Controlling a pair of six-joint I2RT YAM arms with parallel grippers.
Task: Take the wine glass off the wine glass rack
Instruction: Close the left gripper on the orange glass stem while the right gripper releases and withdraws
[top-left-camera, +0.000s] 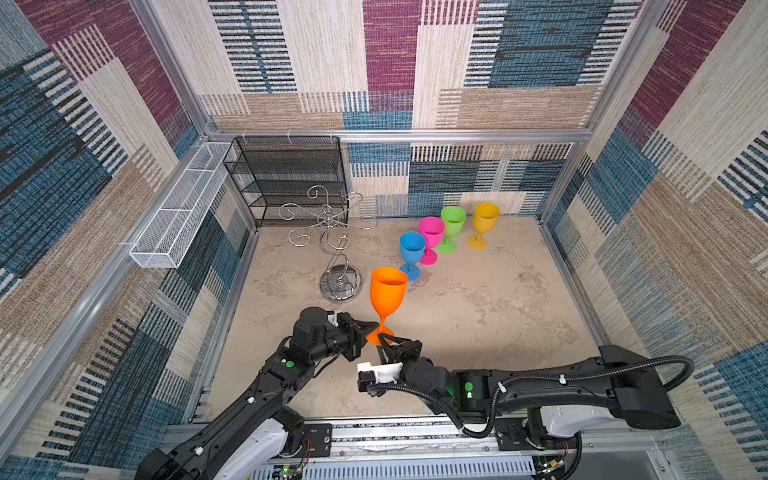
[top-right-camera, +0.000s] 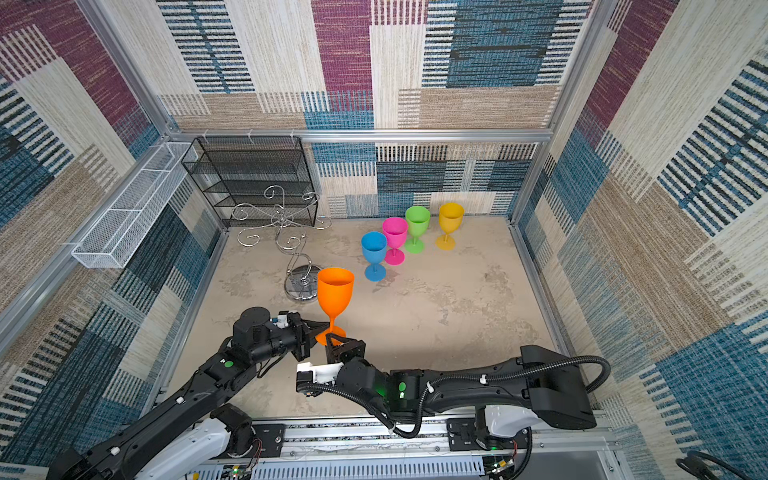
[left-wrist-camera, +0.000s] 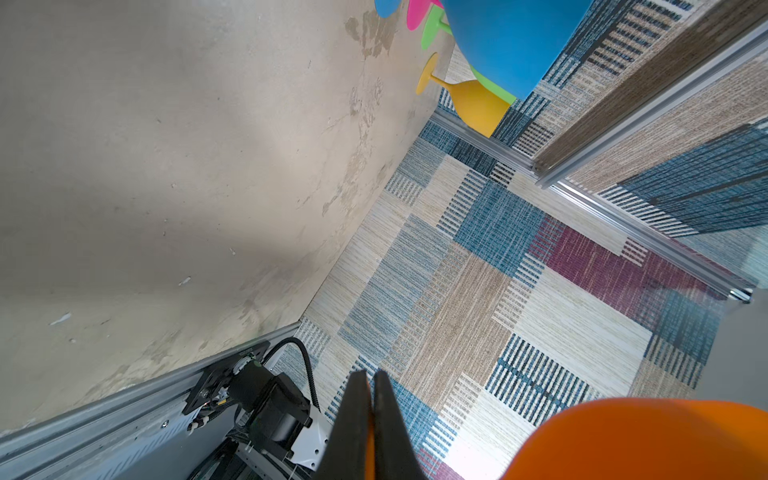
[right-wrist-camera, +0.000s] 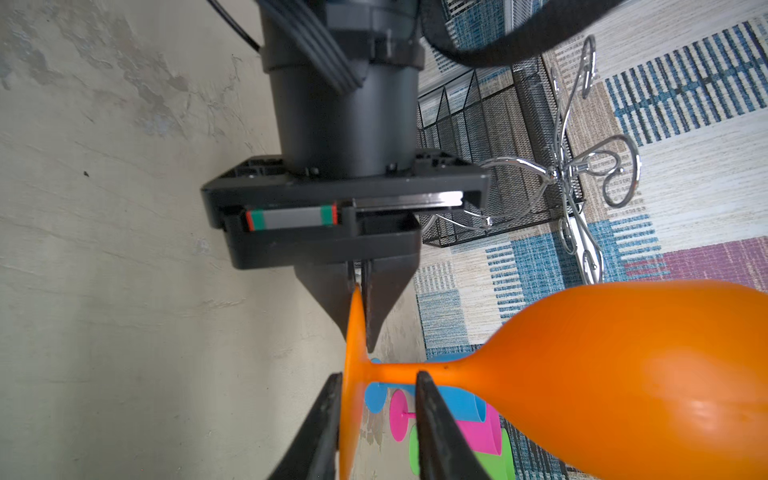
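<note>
A mottled beige tabletop (top-left-camera: 478, 316) lies between patchwork fabric walls on an aluminium frame. The orange wine glass (top-left-camera: 388, 291) is upright, off the wine glass rack (top-left-camera: 338, 289) and just beside its base. The right wrist view shows the grip. The left fingers (right-wrist-camera: 386, 291) pinch the foot's rim, and the right fingers (right-wrist-camera: 432, 419) are spread astride the foot. Wide tabletop lies open towards the right wall.
</note>
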